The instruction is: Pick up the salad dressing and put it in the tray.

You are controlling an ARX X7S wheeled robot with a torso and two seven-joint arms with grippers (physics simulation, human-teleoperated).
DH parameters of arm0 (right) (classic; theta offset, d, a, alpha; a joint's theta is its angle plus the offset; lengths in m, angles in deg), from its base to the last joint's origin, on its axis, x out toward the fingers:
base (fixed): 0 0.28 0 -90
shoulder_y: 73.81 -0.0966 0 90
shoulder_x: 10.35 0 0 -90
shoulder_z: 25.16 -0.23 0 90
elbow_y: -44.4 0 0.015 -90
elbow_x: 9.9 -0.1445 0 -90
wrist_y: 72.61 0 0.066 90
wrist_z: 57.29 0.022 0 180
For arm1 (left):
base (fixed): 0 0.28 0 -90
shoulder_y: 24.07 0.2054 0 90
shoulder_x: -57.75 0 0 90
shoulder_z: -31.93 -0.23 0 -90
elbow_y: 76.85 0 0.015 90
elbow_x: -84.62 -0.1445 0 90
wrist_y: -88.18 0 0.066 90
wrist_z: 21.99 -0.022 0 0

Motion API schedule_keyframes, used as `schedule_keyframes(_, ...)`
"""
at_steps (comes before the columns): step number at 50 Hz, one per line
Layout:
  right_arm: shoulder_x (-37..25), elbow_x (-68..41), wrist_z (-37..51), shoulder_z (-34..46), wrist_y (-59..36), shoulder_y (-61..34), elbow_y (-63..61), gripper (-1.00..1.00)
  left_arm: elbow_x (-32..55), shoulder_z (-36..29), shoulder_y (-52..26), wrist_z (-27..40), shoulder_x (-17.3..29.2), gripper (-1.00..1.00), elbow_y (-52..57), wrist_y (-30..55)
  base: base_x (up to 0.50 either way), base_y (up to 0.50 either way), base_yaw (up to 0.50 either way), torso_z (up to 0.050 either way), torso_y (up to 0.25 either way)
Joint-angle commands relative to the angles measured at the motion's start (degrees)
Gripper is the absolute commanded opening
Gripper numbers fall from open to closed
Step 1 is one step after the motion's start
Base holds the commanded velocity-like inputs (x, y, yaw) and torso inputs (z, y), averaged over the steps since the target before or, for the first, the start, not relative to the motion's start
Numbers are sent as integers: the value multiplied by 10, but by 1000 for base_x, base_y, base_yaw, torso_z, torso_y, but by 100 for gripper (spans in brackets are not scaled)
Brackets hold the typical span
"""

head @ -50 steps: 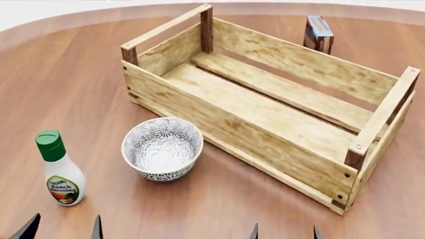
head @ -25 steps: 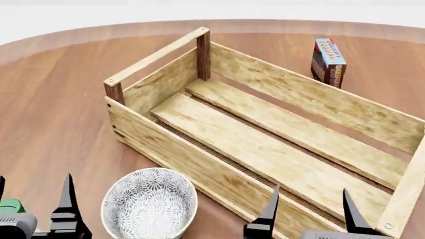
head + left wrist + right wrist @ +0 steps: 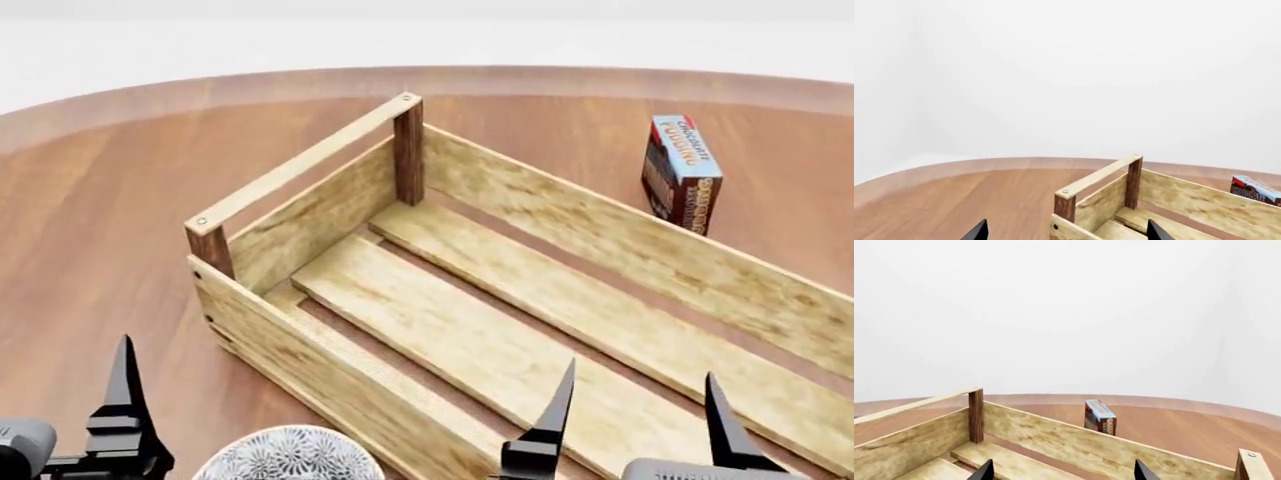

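The salad dressing bottle is out of view in every frame. The tray (image 3: 300,165) is a large light-wood crate with dark corner posts, lying across the middle of the round table; it is empty. It also shows in the left wrist view (image 3: 1097,177) and in the right wrist view (image 3: 1054,432). My left gripper (image 3: 60,380) is open and empty at the near left, short of the tray's near corner; its fingertips show in its wrist view (image 3: 1066,225). My right gripper (image 3: 641,372) is open and empty, over the tray's near side (image 3: 1062,464).
A white patterned bowl (image 3: 287,455) sits at the head view's bottom edge, beside the tray's near wall. A chocolate pudding box (image 3: 681,170) stands behind the tray's far wall and shows in both wrist views (image 3: 1254,189) (image 3: 1099,417). The wooden table (image 3: 94,200) curves away at the back.
The head view has shifted, so the bottle has slid out at the lower left and the bowl is nearly gone. Both open grippers have come up into view.
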Motion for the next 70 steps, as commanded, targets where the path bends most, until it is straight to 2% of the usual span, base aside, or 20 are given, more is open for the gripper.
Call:
schedule_keyframes(1, -3, -6, 2, 1, 28, 8, 8, 100, 5, -4, 1, 7, 7, 100, -1, -4, 0, 0, 500, 0, 0)
schedule_keyframes(70, -30, -43, 20, 20, 34, 6, 8, 100, 24, -26, -2, 35, 33, 100, -6, -17, 0, 0, 500, 0, 0)
